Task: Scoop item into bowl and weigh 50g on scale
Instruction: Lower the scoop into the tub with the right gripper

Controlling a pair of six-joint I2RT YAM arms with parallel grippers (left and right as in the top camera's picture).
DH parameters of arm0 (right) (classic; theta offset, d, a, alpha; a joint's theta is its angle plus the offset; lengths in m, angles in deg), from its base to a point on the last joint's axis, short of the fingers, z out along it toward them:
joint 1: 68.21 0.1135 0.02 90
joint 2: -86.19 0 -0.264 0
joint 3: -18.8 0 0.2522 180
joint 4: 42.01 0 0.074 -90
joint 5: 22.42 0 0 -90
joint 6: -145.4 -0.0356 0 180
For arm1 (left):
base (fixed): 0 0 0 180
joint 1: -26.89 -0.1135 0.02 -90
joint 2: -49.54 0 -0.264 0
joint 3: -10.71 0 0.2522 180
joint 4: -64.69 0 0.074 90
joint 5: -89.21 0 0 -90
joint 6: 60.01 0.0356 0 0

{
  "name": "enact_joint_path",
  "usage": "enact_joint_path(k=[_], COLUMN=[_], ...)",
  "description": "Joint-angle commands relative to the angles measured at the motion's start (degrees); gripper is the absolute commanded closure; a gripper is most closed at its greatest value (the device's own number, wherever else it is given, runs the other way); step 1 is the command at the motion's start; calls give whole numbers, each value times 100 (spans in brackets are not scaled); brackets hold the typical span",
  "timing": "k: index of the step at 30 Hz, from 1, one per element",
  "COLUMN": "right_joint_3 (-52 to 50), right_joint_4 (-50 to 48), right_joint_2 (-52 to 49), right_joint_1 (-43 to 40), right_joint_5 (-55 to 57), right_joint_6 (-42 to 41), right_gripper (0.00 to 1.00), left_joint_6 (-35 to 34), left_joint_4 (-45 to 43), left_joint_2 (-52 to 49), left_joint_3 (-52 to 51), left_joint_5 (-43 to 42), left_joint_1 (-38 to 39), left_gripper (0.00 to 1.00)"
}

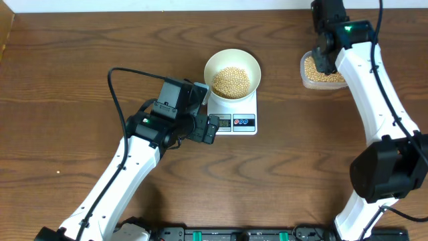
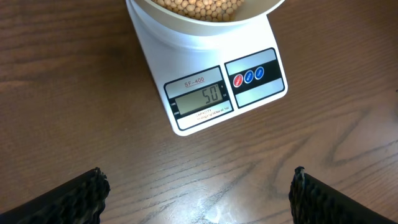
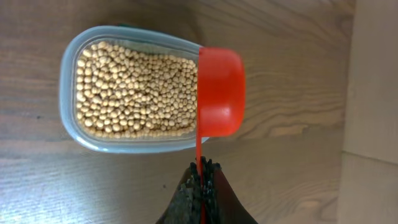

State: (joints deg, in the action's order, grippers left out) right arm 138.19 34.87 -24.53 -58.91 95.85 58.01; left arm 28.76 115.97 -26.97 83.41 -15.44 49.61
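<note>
Item one, the scale (image 2: 186, 56): we read 50 on its display (image 2: 200, 96), with the white bowl (image 1: 231, 56) seated on its platform and the beans (image 1: 231, 80) heaped inside. Item two, the right hand (image 3: 200, 173): pinched shut on the thin handle of a red scoop (image 3: 219, 93), whose cup hangs over one end of the clear tub (image 3: 67, 93) of spare beans; we see no beans in the cup. Item three, the left hand (image 2: 199, 177): fingers spread wide, holding nothing, hovering just before the scale's front. We judge the target met, so the step is to stop adding. The scoop should go nowhere near the bowl and be set down well apart from the scale, and the left hand should touch neither platform nor buttons (image 2: 249, 76). Item four, the counter (image 1: 67, 53): dark wood grain, flat. A pale strip (image 1: 134, 5) borders its far edge, and the room beyond is out of view.
</note>
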Motion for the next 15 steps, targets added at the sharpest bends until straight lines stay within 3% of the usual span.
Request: enact_joint_path(k=[1,5,10,15], right_joint_3=[96,2,-197,-586], right_joint_4=[-22,-105,-254,-734], right_joint_2=[131,131,129,129], right_joint_1=[-323,-743,-1132,-1259], right_joint_5=[-988,-2500,-2754,-3497], right_joint_6=[-953,-1838,-3285,-3648], right_gripper=[99,98,98,99], left_joint_6=[59,59,59,59], left_joint_4=[15,15,15,15], left_joint_2=[-48,-48,-48,-48], left_joint_3=[-7,-7,-7,-7], left_joint_5=[59,59,61,59], left_joint_1=[13,13,13,13], left_gripper=[5,5,5,5])
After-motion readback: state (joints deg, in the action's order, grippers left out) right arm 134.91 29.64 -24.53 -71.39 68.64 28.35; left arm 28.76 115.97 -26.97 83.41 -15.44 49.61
